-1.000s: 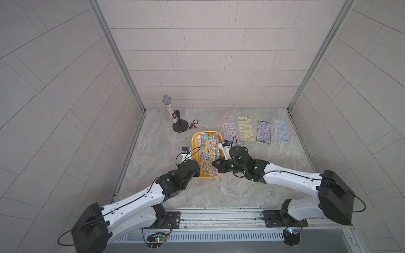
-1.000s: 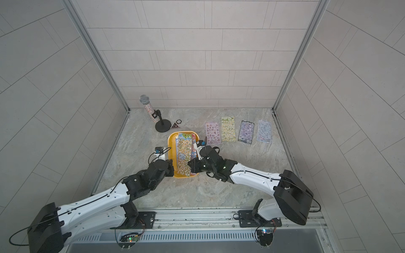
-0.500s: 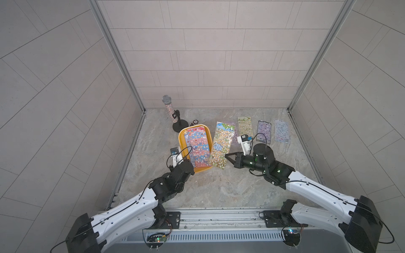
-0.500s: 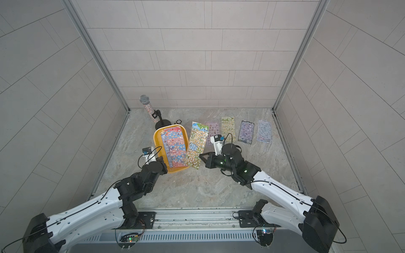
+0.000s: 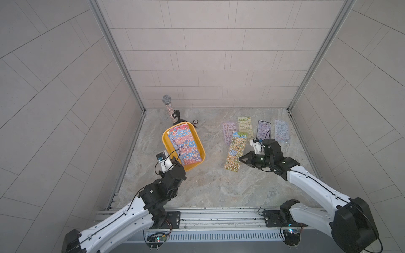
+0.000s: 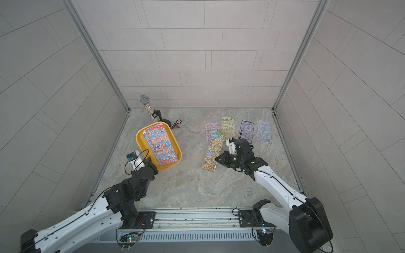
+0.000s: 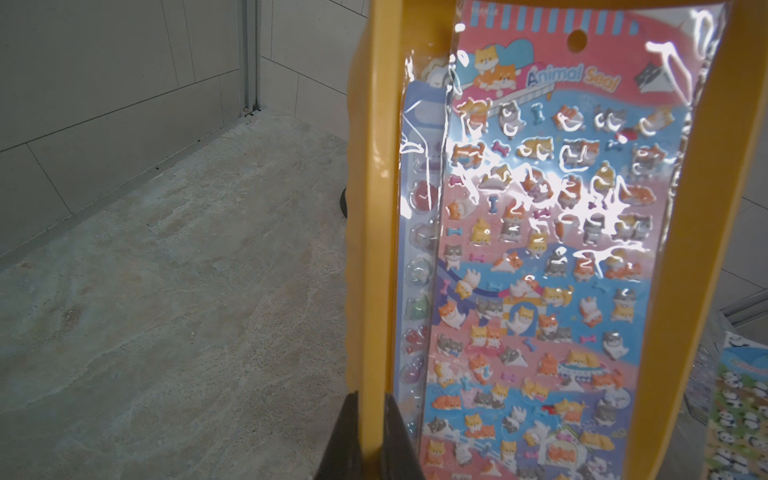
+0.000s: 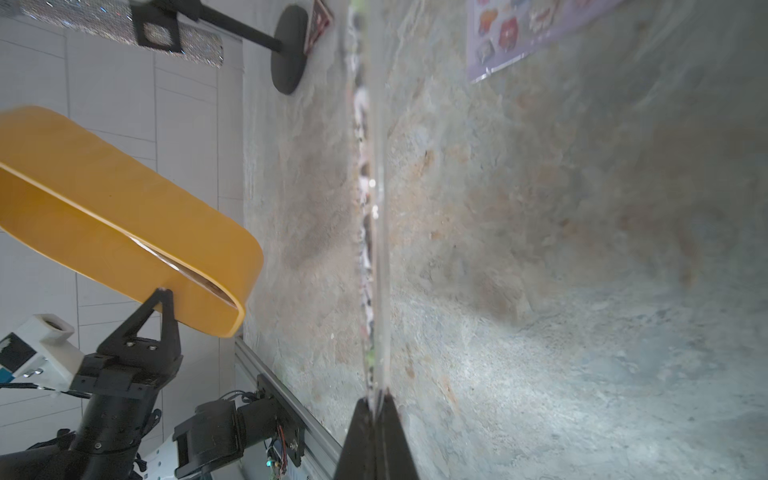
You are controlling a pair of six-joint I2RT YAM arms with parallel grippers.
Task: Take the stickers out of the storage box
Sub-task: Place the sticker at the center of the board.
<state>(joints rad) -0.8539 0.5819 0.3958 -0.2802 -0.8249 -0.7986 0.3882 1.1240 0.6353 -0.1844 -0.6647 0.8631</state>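
Both tools are clamped: the left tool [image 7: 371, 415] on the near rim of the raised, tilted box [image 5: 167, 143] with stickers [image 5: 185, 145] inside; the right tool [image 8: 376, 401] on the long edge of a gold multicoloured sheet [image 5: 235, 153], over open table [image 5: 208, 186]. Four sheets [image 5: 264, 130] lie by the far wall [image 5: 208, 87]. Only the left wrist view shows a blue sheet [image 7: 417, 257] underneath.

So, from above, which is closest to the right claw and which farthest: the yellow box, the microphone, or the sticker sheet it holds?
In a top view:
1. Sticker sheet: pinched in the right gripper.
2. Yellow box: to the left, held by the left gripper.
3. Microphone: back left corner, beyond the box.
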